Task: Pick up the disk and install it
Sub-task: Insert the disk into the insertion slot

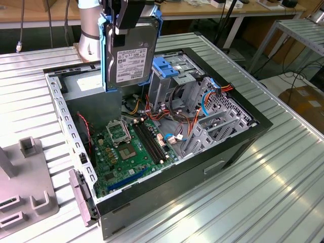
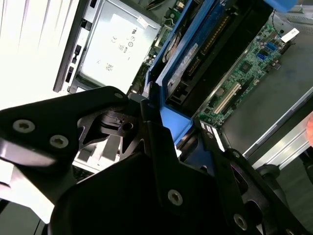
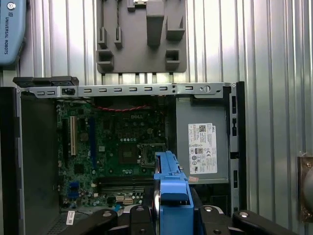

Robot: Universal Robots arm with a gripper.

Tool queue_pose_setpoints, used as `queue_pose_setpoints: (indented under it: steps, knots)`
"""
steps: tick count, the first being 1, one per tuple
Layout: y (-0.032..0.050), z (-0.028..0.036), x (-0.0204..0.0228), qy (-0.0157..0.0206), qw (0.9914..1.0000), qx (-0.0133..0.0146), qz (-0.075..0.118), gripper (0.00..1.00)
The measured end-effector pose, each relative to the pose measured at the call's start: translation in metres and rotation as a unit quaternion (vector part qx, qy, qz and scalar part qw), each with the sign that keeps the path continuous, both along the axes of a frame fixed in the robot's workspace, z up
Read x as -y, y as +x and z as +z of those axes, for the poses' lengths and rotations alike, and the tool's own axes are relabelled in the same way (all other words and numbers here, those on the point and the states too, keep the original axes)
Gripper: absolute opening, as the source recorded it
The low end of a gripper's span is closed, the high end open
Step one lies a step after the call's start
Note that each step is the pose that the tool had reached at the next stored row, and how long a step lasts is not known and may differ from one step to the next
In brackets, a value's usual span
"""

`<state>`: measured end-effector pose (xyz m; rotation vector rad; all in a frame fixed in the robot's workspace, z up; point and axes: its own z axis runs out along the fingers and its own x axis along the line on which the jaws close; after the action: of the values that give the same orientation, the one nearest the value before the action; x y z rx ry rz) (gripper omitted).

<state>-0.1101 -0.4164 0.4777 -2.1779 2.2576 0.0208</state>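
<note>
The pincer [image 1: 132, 21] runs off the exterior view's top edge; the disk [image 1: 132, 59] it clamps hides part of the power supply [image 1: 85, 85].

In the gripper [image 1: 129, 19], matt black, the disk [image 1: 132, 55] shows dull grey metal with a white paper label (slightly glossy), edged by smooth blue plastic. Below the tool, the case [image 1: 96, 106] is matt grey sheet metal; the ribbed table [image 1: 283, 172] beneath gleams like brushed aluminium.

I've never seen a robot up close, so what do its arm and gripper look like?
The arm is a smooth silver-grey tube; a joint cap is light blue with white lettering. The gripper is matte black, built of flat angular plates fastened with silver screws.
</note>
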Motion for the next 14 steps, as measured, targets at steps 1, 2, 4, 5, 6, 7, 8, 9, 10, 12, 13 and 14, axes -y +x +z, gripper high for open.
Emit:
queue_pose_setpoints:
  steps: [1, 2, 4, 5, 6, 7, 8, 9, 10, 12, 13, 14]
  knots:
    - [0.0, 0.0, 0.0005, 0.0, 1.0, 0.0, 0.0, 0.37]
    - [0.0, 0.0, 0.0009, 0.0, 1.0, 0.0, 0.0, 0.37]
    - [0.0, -0.0001, 0.0039, 0.0, 1.0, 0.0, 0.0, 0.37]
    - [0.0, 0.0, 0.0042, 0.0, 1.0, 0.0, 0.0, 0.37]
    - [0.0, 0.0, 0.0047, 0.0, 1.0, 0.0, 0.0, 0.37]
    - [0.0, 0.0, 0.0053, 0.0, 1.0, 0.0, 0.0, 0.37]
    - [0.0, 0.0, 0.0058, -0.0001, 1.0, 0.0, 0.0, 0.37]
    - [0.0, 0.0, 0.0064, -0.0001, 1.0, 0.0, 0.0, 0.37]
    - [0.0, 0.0, 0.007, 0.0, 1.0, 0.0, 0.0, 0.37]
    - [0.0, 0.0, 0.0093, 0.0, 1.0, 0.0, 0.0, 0.37]
    - [0.0, 0.0, 0.0105, 0.0, 1.0, 0.0, 0.0, 0.37]
    - [0.0, 0.0, 0.0111, 0.0, 1.0, 0.0, 0.0, 0.37]
